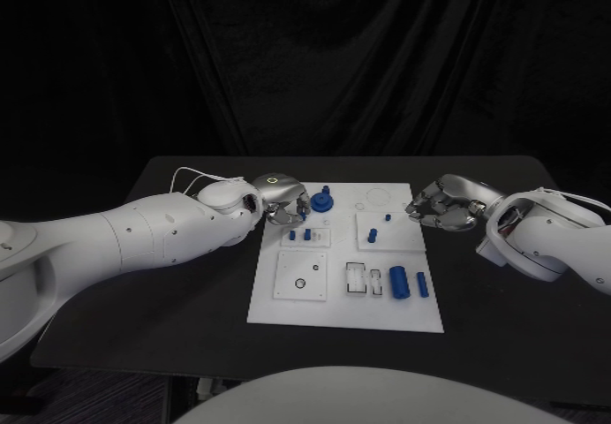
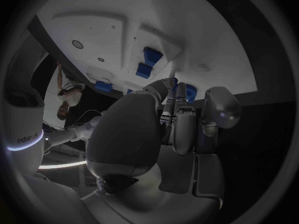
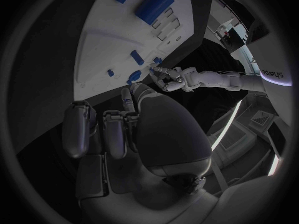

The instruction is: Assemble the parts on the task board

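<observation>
The white task board (image 1: pixel 287 309) (image 2: pixel 124 30) (image 3: pixel 99 50) lies in the middle of the black table. My left hand (image 1: pixel 280 199) (image 2: pixel 181 119) (image 3: pixel 171 78) is over the board's far left corner, fingertips closed around a small blue piece beside a blue round part with a peg (image 1: pixel 322 202) (image 2: pixel 189 91). My right hand (image 1: pixel 446 205) (image 3: pixel 118 129) hovers at the board's far right edge, fingers curled in with nothing in them. Two small blue pegs (image 1: pixel 300 235) and another blue peg (image 1: pixel 372 235) (image 3: pixel 136 57) stand mid-board. A thick blue cylinder (image 1: pixel 400 282) (image 3: pixel 154 4) and a slim blue piece (image 1: pixel 421 283) lie at the near right.
A black ring (image 1: pixel 298 283) sits on the board's near left plate, beside two white slots (image 1: pixel 365 279). Black table (image 1: pixel 153 291) surrounds the board on every side, with a dark curtain behind it.
</observation>
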{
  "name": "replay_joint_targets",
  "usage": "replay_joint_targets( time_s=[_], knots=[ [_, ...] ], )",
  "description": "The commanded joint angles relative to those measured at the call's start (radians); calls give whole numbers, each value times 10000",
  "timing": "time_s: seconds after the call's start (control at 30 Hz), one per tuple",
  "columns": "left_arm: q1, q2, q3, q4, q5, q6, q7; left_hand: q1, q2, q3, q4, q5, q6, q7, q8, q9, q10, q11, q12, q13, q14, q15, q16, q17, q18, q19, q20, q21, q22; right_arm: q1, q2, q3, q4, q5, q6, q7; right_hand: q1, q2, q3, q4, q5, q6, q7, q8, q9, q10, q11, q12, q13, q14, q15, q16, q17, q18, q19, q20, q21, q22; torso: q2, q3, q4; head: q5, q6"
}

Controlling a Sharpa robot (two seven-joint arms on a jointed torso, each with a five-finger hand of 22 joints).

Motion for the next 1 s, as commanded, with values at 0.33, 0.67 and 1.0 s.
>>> replay_joint_targets(
  time_s=[0.33, 0.67, 1.0],
  knots=[
    [-28, 7, 1, 33, -36, 231, -31, 94, 31, 10, -108, 61, 82, 18, 15, 1, 46, 2, -56, -19, 165, 56, -49, -62, 191, -18, 9, -137, -51, -39, 23, 8, -4, -8, 95, -212, 75, -30, 62, 1, 38, 67, -17, 34, -11, 453, -10, -49, 2067, 833, 32, -41, 1900, 158, 60, 23, -64, 1892, 3, -4, 7, -1, 1],
    [-33, 10, 1, 41, -36, 388, -68, 116, 41, 32, -142, 82, 69, 29, -5, -6, 47, 12, -71, -29, 147, 65, -68, -100, 205, -38, 14, -236, -112, -43, 31, 8, -11, -8, 121, -228, 78, -32, 67, -2, 38, 62, -17, 31, -13, 443, -11, -58, 2056, 832, 31, -45, 1895, 163, 52, 22, -84, 1886, 5, -2, 5, 30, 1],
    [-49, 61, 1, 49, -36, 527, -70, 117, 51, 41, -154, 70, 54, 38, -22, -11, 45, 20, -81, -35, 120, 70, -107, -174, 217, -57, 18, -319, -163, -48, 58, 8, -22, -8, 138, -231, 83, -29, 76, -7, 40, 58, -18, 28, -15, 422, -11, -75, 2035, 825, 30, -65, 1871, 171, 37, 20, -119, 1875, 2, -1, 5, 29, 1]
  ],
)
